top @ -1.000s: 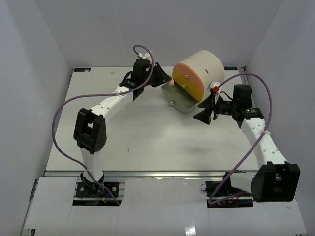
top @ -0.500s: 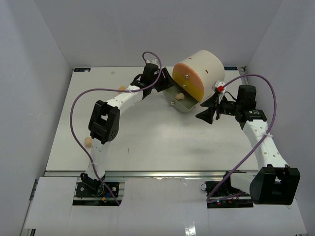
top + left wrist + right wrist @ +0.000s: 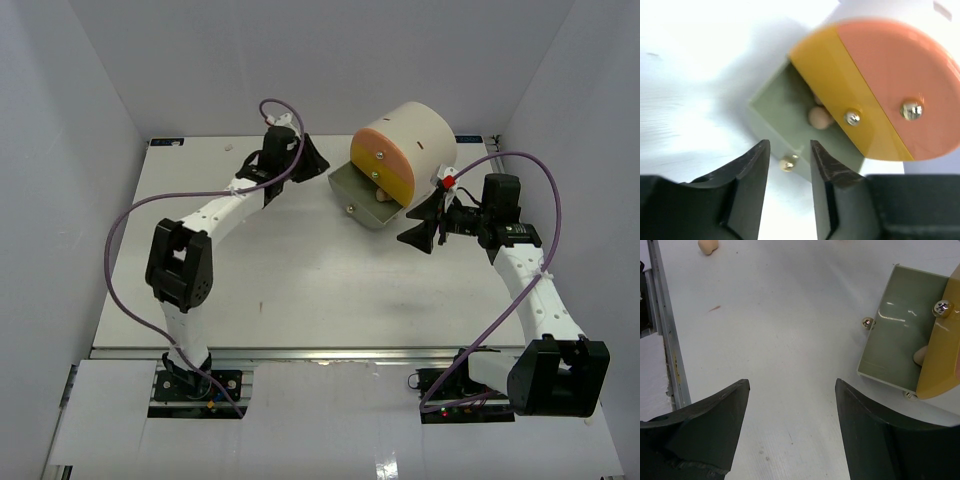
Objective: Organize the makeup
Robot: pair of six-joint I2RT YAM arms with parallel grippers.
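Two sets of jaws are mine, and neither pinches anything. My left jaws (image 3: pixel 788 150) stand narrowly parted, and my right jaws (image 3: pixel 791 390) are spread wide above the worktop (image 3: pixel 780 330).

Closest to my left jaws, showing in the gap between the tips, is a small brass knob (image 3: pixel 787 162) on the near wall of the green drawer (image 3: pixel 777 107). From the wrist I cannot tell whether the tips touch it. From overhead the left jaws sit just short of the drawer's corner. Just beyond the tips the drawer stands pulled out. One peach sponge (image 3: pixel 820 117) lies inside, against the yellow front (image 3: pixel 840 85) that overhangs it. A second peach shape shows behind it, too hidden to name. Farther off and to the right is the pink face (image 3: pixel 905 75) of the cream cylinder (image 3: pixel 425 130).

From my right jaws the same drawer lies ahead, beyond the right-hand jaw. The yellow front covers most of the sponge, so only a rounded edge peeks out.

Far beyond the left-hand jaw, at the top edge of that view, a loose sponge (image 3: pixel 707 245) rests on the worktop, well apart from the drawer. A metal rail (image 3: pixel 665 340) runs outside that jaw. Only my right wrist shows this sponge.

Only the overhead view shows the cylinder whole, with the drawer between my two sets of jaws.
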